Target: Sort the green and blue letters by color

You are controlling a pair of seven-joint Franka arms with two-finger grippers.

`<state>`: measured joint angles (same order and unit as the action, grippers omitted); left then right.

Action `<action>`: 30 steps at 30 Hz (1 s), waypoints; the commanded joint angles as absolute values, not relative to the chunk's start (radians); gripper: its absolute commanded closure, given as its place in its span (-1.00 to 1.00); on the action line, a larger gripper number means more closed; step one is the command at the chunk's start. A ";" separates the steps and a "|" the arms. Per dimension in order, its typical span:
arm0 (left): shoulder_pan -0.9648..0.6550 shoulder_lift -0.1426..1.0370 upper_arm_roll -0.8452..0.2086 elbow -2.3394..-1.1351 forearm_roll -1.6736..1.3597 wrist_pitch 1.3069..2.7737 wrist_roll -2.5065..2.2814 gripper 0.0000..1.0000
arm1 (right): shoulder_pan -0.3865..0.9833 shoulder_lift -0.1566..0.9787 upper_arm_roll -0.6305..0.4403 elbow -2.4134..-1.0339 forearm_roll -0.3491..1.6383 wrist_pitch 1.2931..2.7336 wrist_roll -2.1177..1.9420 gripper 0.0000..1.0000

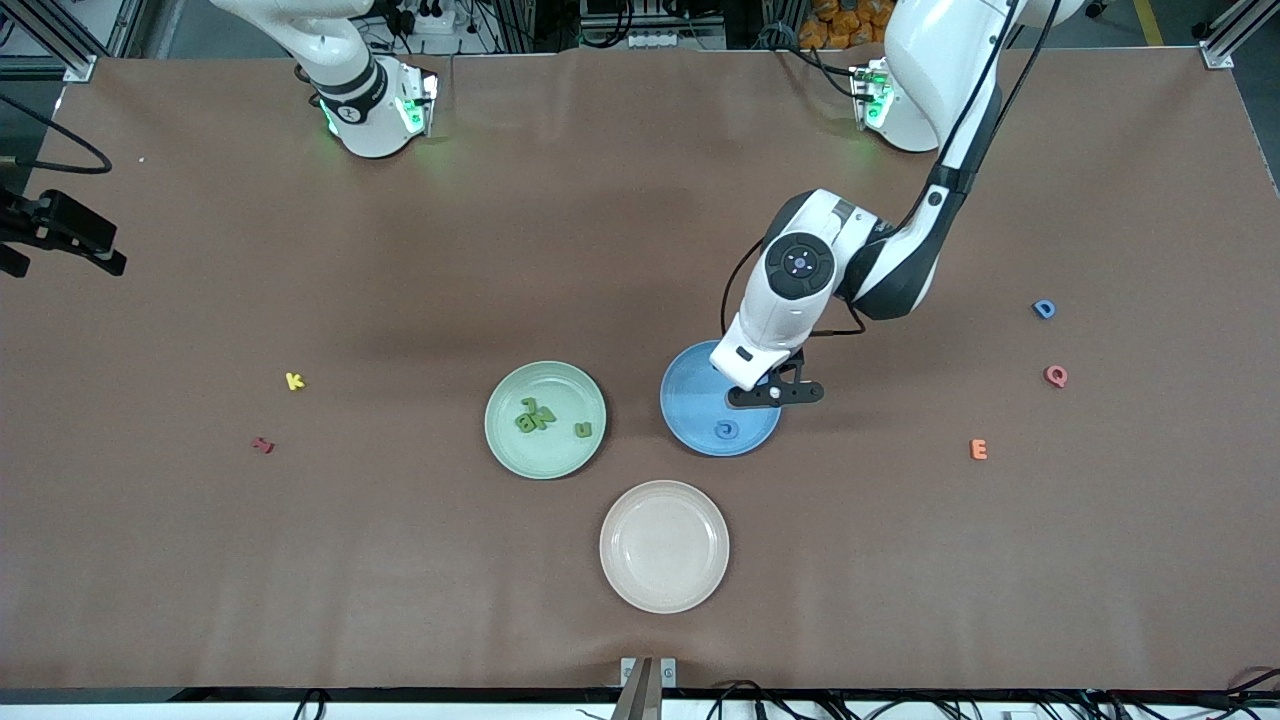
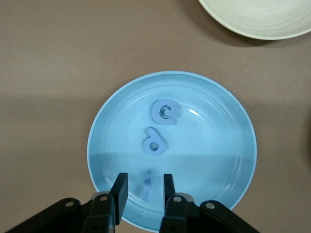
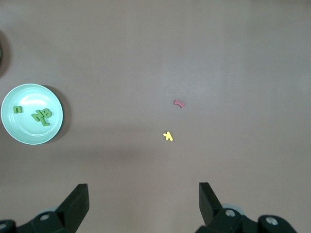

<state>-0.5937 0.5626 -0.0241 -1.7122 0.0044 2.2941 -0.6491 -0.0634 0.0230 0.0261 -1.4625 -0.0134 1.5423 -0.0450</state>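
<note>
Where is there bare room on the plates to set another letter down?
The cream plate is bare. The green plate is crowded mid-dish by green letters, its rim zone free. On the blue plate, two blue letters fill the middle; the left gripper hovers over one edge.

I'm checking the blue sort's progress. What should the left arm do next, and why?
Probably lift the left gripper off the blue plate and go for the blue D. Its fingers are parting over the plate, a blurred piece is dropping between them, and the D lies on the table.
</note>
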 commanded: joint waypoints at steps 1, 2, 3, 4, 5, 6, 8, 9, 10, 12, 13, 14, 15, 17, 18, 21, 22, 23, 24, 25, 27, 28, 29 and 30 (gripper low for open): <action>-0.603 0.575 -0.015 -1.686 -0.011 2.279 -0.658 0.24 | -0.077 0.020 0.035 -1.465 -0.025 1.546 -0.029 -1.00; -0.601 0.575 -0.015 -1.686 -0.011 2.279 -0.658 0.24 | -0.077 0.020 0.035 -1.465 -0.025 1.548 -0.029 -1.00; -0.601 0.575 -0.015 -1.686 -0.011 2.279 -0.658 0.24 | -0.077 0.020 0.035 -1.465 -0.025 1.548 -0.029 -1.00; -0.601 0.575 -0.015 -1.686 -0.011 2.279 -0.658 0.24 | -0.077 0.020 0.035 -1.465 -0.025 1.548 -0.029 -1.00; -0.600 0.575 -0.015 -1.686 -0.011 2.279 -0.658 0.24 | -0.077 0.020 0.035 -1.465 -0.025 1.548 -0.029 -1.00; -0.600 0.574 -0.015 -1.686 -0.011 2.279 -0.658 0.24 | -0.077 0.020 0.035 -1.465 -0.025 1.548 -0.029 -1.00; -0.597 0.569 -0.015 -1.689 -0.008 2.279 -0.658 0.24 | -0.077 0.020 0.035 -1.465 -0.025 1.548 -0.029 -1.00; -0.592 0.566 -0.015 -1.692 -0.005 2.279 -0.655 0.24 | -0.077 0.020 0.035 -1.465 -0.025 1.548 -0.029 -1.00; -0.589 0.565 -0.014 -1.693 -0.003 2.279 -0.652 0.24 | -0.077 0.020 0.035 -1.465 -0.025 1.546 -0.029 -1.00; -0.574 0.558 -0.015 -1.700 0.000 2.279 -0.646 0.24 | -0.077 0.020 0.035 -1.465 -0.025 1.548 -0.029 -1.00; -0.565 0.552 -0.015 -1.704 0.002 2.278 -0.641 0.24 | -0.077 0.020 0.035 -1.465 -0.025 1.548 -0.029 -1.00; -0.555 0.549 -0.017 -1.716 0.002 2.278 -0.637 0.24 | -0.080 0.020 0.035 -1.465 -0.025 1.548 -0.029 -1.00; -0.545 0.542 -0.018 -1.730 0.005 2.278 -0.623 0.24 | -0.083 0.020 0.035 -1.465 -0.025 1.548 -0.029 -1.00; -0.526 0.523 -0.020 -1.756 0.015 2.278 -0.580 0.24 | -0.083 0.020 0.035 -1.465 -0.025 1.546 -0.029 -1.00; -0.519 0.515 -0.018 -1.772 0.018 2.278 -0.557 0.24 | -0.083 0.020 0.035 -1.465 -0.025 1.546 -0.029 -1.00; -0.486 0.497 -0.018 -1.804 0.021 2.278 -0.503 0.24 | -0.083 0.020 0.035 -1.465 -0.025 1.545 -0.029 -1.00; -0.476 0.486 -0.020 -1.816 0.023 2.278 -0.486 0.24 | -0.083 0.020 0.035 -1.465 -0.025 1.545 -0.029 -1.00; -0.465 0.477 -0.020 -1.828 0.023 2.276 -0.470 0.24 | -0.083 0.020 0.035 -1.465 -0.025 1.546 -0.029 -1.00; -0.454 0.466 -0.020 -1.841 0.023 2.276 -0.451 0.24 | -0.083 0.020 0.035 -1.465 -0.025 1.546 -0.029 -1.00; -0.443 0.454 -0.020 -1.853 0.023 2.273 -0.430 0.24 | -0.083 0.020 0.035 -1.465 -0.025 1.546 -0.029 -1.00; -0.422 0.428 -0.020 -1.882 0.026 2.269 -0.378 0.24 | -0.083 0.020 0.035 -1.465 -0.025 1.548 -0.029 -1.00; -0.408 0.414 -0.018 -1.900 0.031 2.269 -0.350 0.24 | -0.083 0.020 0.035 -1.465 -0.025 1.548 -0.029 -1.00; -0.393 0.401 -0.020 -1.917 0.038 2.269 -0.327 0.24 | -0.083 0.020 0.035 -1.465 -0.025 1.548 -0.029 -1.00; -0.378 0.388 -0.020 -1.933 0.047 2.267 -0.305 0.24 | -0.083 0.020 0.035 -1.465 -0.025 1.548 -0.029 -1.00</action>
<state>-0.4351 0.4987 -0.0129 -1.8149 0.0112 2.2805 -0.4048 -0.0694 0.0230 0.0245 -1.4624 -0.0134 1.5430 -0.0445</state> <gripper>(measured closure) 0.617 0.000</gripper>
